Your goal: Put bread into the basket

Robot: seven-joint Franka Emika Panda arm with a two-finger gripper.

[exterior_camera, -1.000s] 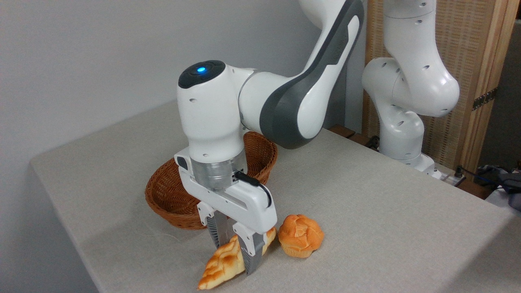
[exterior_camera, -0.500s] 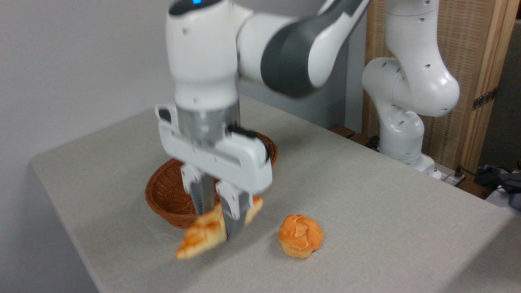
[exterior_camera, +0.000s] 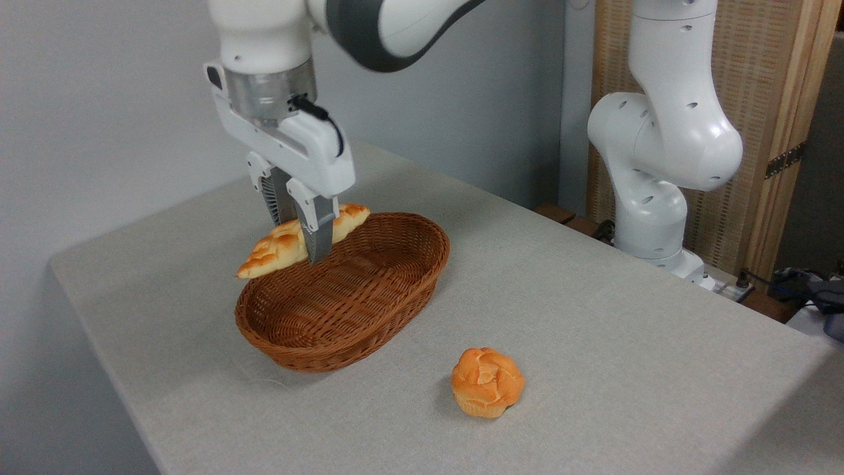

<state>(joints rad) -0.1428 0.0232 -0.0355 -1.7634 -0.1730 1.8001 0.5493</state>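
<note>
Desk (exterior_camera: 593,369): grey cloth top, left and near edges in view, wide bare stretch at right. Claw (exterior_camera: 300,227) hangs above the basket's far-left rim, pinching the bread (exterior_camera: 277,245) mid-length; loaf tilted, pointed end low and left, clear of the wicker. Basket (exterior_camera: 369,290) sits nearer the left edge. Round bun (exterior_camera: 487,382) toward the near edge, apart from the basket. Grey wall behind; wooden screen at right.

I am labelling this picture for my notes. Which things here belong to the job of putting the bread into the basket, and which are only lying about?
Belong to the job:
- braided loaf, held in the air over the basket's far rim
- wicker basket, nothing in it
- gripper, shut on the loaf

Only lying about:
- round orange bun, on the table in front of the basket
</note>
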